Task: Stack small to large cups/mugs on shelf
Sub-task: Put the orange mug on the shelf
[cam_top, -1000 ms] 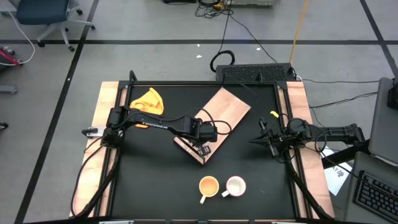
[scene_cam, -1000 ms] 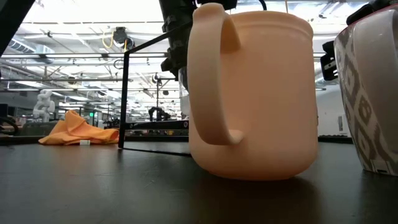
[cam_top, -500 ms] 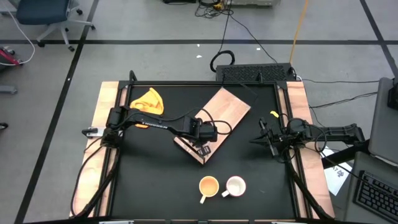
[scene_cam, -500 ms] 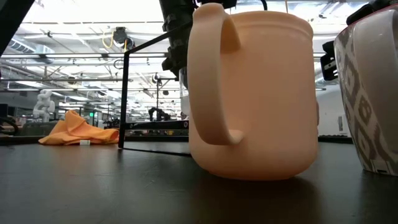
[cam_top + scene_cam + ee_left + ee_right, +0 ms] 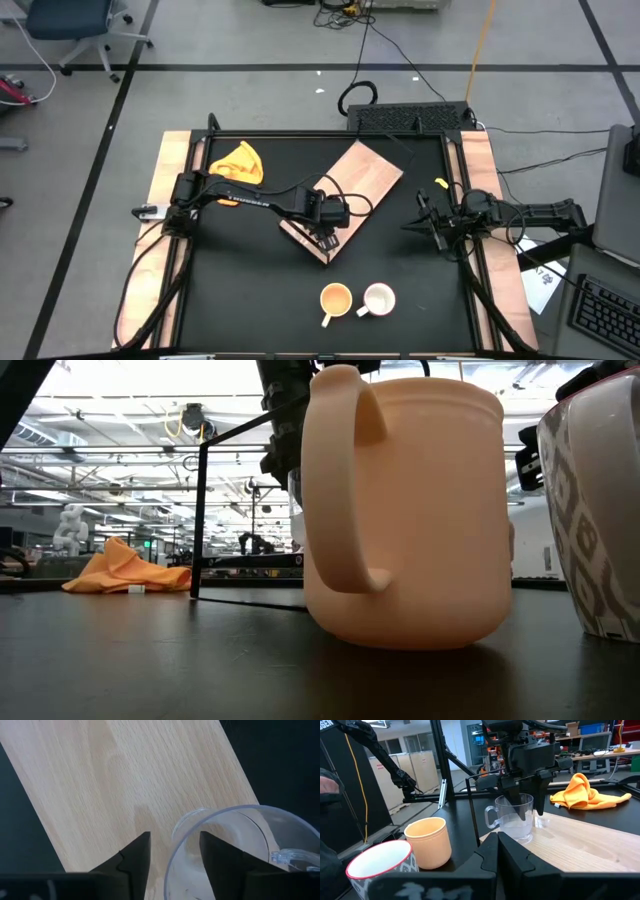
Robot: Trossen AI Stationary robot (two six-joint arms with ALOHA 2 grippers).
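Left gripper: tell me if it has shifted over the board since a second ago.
No. In the high view the left gripper sits at the same spot over the board's near end.

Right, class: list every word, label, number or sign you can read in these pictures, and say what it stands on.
No text can be read anywhere.
Orange marking on the left arm, high view: too small to read.
Pale marks on the left gripper body, its wrist view: blurred and cut off.
White mug: a grey pattern only, no lettering.
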